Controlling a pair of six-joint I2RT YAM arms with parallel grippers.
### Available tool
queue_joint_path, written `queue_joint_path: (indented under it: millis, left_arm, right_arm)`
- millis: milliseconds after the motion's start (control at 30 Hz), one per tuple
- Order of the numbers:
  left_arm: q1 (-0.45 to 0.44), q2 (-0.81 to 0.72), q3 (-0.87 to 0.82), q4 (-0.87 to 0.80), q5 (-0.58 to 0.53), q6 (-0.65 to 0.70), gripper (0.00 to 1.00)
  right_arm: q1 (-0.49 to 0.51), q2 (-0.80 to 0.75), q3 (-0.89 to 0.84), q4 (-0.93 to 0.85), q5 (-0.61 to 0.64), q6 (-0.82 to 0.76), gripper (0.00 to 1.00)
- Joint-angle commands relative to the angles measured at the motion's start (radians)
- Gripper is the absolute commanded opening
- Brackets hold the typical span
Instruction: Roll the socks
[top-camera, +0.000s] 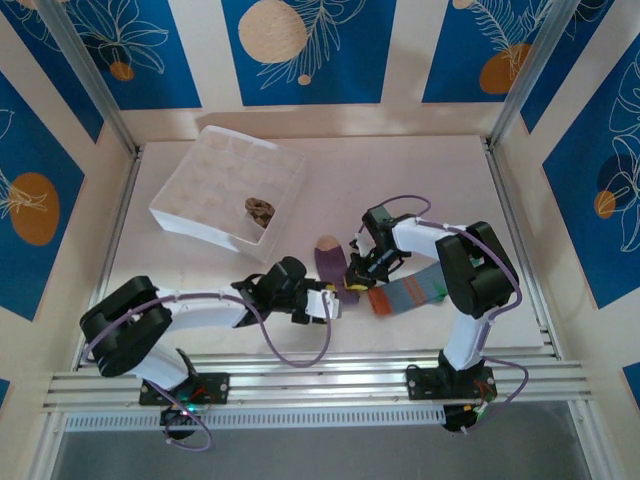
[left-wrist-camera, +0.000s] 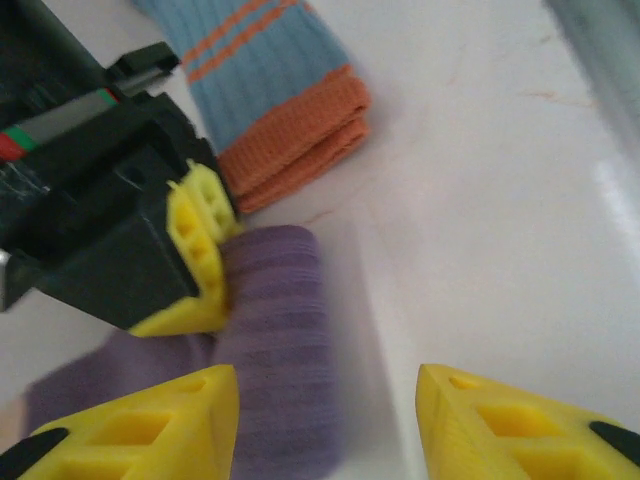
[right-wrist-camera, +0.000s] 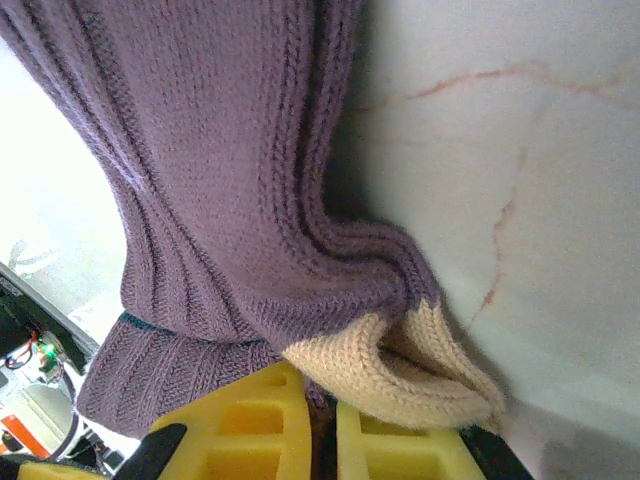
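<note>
Brown sock (top-camera: 259, 209) is lodged in box (top-camera: 190, 190), upper left; centre purple sock (top-camera: 331, 262) is pinched by right gripper (right-wrist-camera: 322, 430), left gripper (left-wrist-camera: 330, 420) is spread; blue-grey sock (top-camera: 410, 295) is seen flat, unrolled.

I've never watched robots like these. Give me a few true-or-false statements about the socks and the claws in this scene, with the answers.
1. The brown sock lies inside the white box. True.
2. The right gripper is pinched shut on the purple sock. True.
3. The left gripper is clamped on the blue-grey sock. False: its jaws stand open, next to the purple sock, and hold nothing.
4. The blue-grey sock has a green cuff. False: the cuff is orange.
</note>
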Motion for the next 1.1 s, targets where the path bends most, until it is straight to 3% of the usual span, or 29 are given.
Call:
queue_joint_path:
  millis: [0, 133, 400, 433, 533, 600, 733, 833, 933, 1067]
  left_arm:
    - [-0.031, 0.068, 0.0, 0.128, -0.158, 0.093, 0.52]
    - [-0.037, 0.155, 0.036, 0.147, -0.2, 0.08, 0.52]
    - [-0.055, 0.237, 0.023, 0.239, -0.267, -0.022, 0.42]
    - [-0.056, 0.231, 0.012, 0.25, -0.272, -0.028, 0.34]
    - [-0.056, 0.204, 0.014, 0.16, -0.248, -0.027, 0.22]
    - [-0.056, 0.192, 0.042, 0.045, -0.203, -0.035, 0.0]
    - [-0.054, 0.186, 0.089, -0.082, -0.142, -0.159, 0.0]
    - [-0.051, 0.195, 0.139, -0.176, -0.137, -0.269, 0.0]
    - [-0.047, 0.203, 0.172, -0.248, -0.078, -0.306, 0.0]
    - [-0.032, 0.22, 0.22, -0.348, 0.0, -0.354, 0.0]
  right_arm:
    - [0.01, 0.052, -0.014, -0.01, 0.056, -0.017, 0.0]
    - [0.011, 0.05, -0.016, -0.013, 0.052, -0.019, 0.0]
    - [0.003, 0.038, -0.029, -0.015, 0.047, -0.023, 0.0]
    - [0.001, 0.034, -0.032, -0.014, 0.046, -0.024, 0.01]
    - [-0.002, 0.014, -0.042, -0.005, 0.043, -0.028, 0.07]
    - [-0.008, -0.001, -0.05, 0.002, 0.037, -0.027, 0.1]
    - [-0.029, -0.036, -0.069, 0.021, 0.017, -0.026, 0.16]
    - [-0.035, -0.075, -0.093, 0.048, 0.008, -0.033, 0.32]
    - [-0.049, -0.143, -0.138, 0.101, -0.022, -0.03, 0.41]
    - [-0.07, -0.255, -0.21, 0.182, -0.029, -0.012, 0.45]
